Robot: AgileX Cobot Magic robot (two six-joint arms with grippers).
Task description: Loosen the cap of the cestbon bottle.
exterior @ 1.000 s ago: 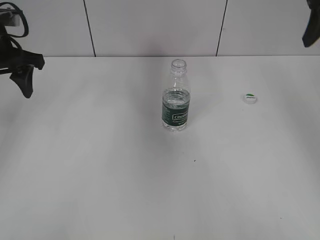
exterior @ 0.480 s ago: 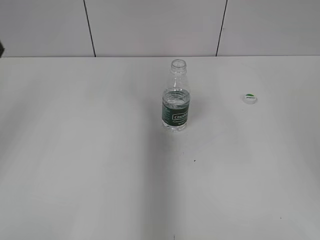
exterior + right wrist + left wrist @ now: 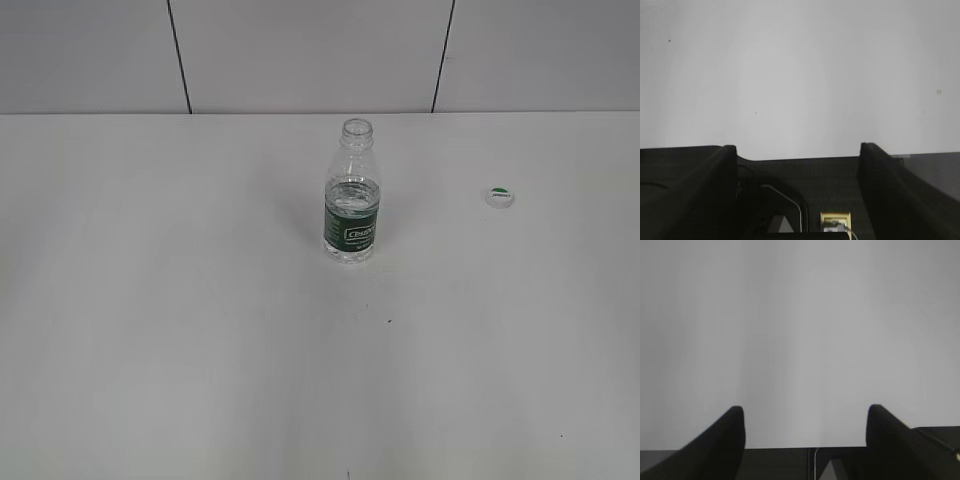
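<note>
Now that both arms have withdrawn from the exterior view, the left gripper (image 3: 805,427) stands wide and empty; the cestbon bottle (image 3: 351,195) stands upright, mouth uncapped; the cap (image 3: 500,196) lies well right; the right gripper (image 3: 797,165) gapes empty. Loosening appears complete.

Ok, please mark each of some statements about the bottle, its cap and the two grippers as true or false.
1. The cestbon bottle stands upright on the table. True.
2. The cap is screwed on the bottle. False: it lies on the table, apart from the bottle, to its right in the exterior view.
3. The left gripper holds the cap. False: its jaws are apart with nothing between them.
4. The right gripper is open and empty. True.
5. The bottle has a red label. False: it is dark green.
</note>
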